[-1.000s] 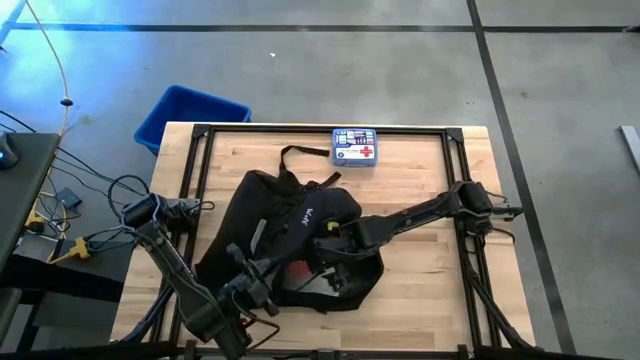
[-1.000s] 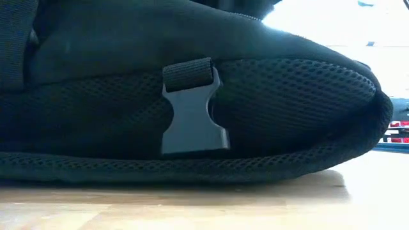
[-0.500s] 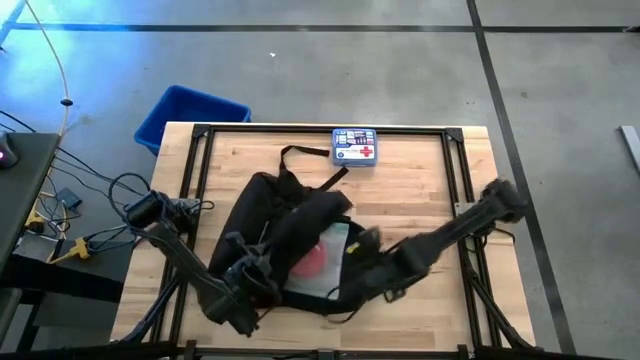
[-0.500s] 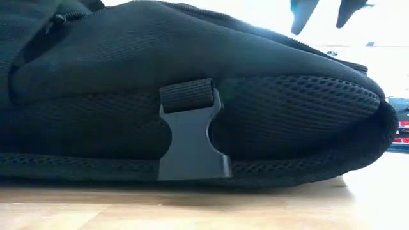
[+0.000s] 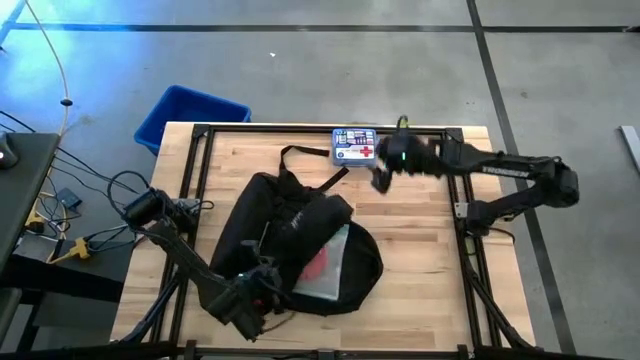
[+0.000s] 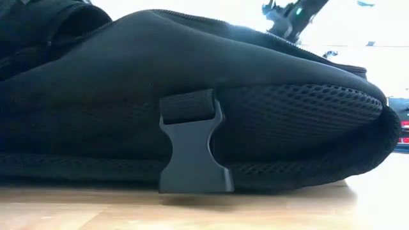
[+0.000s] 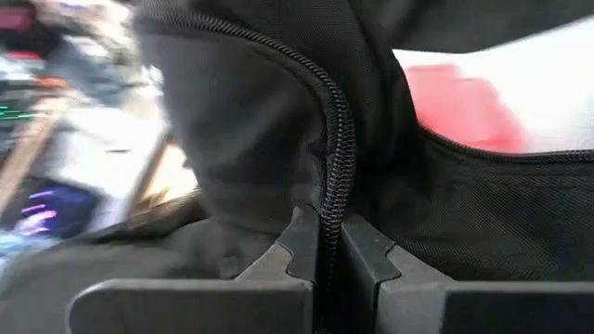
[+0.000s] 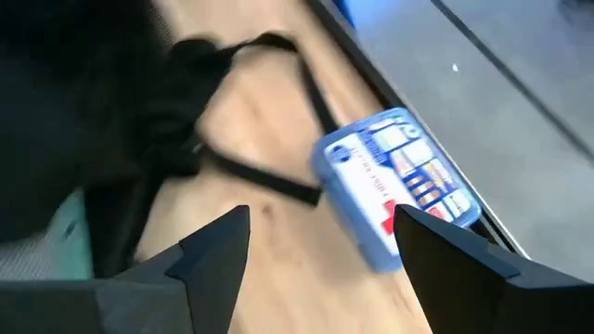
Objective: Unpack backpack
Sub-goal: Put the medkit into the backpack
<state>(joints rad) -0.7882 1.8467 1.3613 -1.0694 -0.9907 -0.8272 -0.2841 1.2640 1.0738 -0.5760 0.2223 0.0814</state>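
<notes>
The black backpack [image 5: 290,235] lies flat on the table, its zipped opening gaping toward the right. Inside the opening I see a red thing [image 5: 316,258] and a clear bag [image 5: 338,262]. My left gripper [image 5: 252,290] is at the backpack's near-left side, shut on the opening's edge. My right gripper [image 5: 383,175] hovers open and empty above the table's far right, next to a blue first-aid box [image 5: 354,146]. In the low view the backpack [image 6: 192,83] fills the picture, with a black buckle [image 6: 192,153] resting on the tabletop. My left gripper pinches the zipper edge [image 7: 332,186] of the backpack's opening between its two fingers [image 7: 278,255]. The zipper runs straight out from between the fingertips. The fingers come slanting down from the table's near left. The backpack's body stays on the table.
A blue bin [image 5: 190,115] stands on the floor beyond the table's far-left corner. A loose black strap [image 8: 278,186] of the backpack trails across the wood toward the first-aid box [image 8: 399,186]. Bare wood lies to the right of the backpack.
My right gripper has drawn out of the backpack's opening, risen and swung fast to the far right, ending beside the blue box with nothing in it. The red thing and the clear bag now show more fully. My left gripper has sunk a good deal, still shut on the zipper edge.
</notes>
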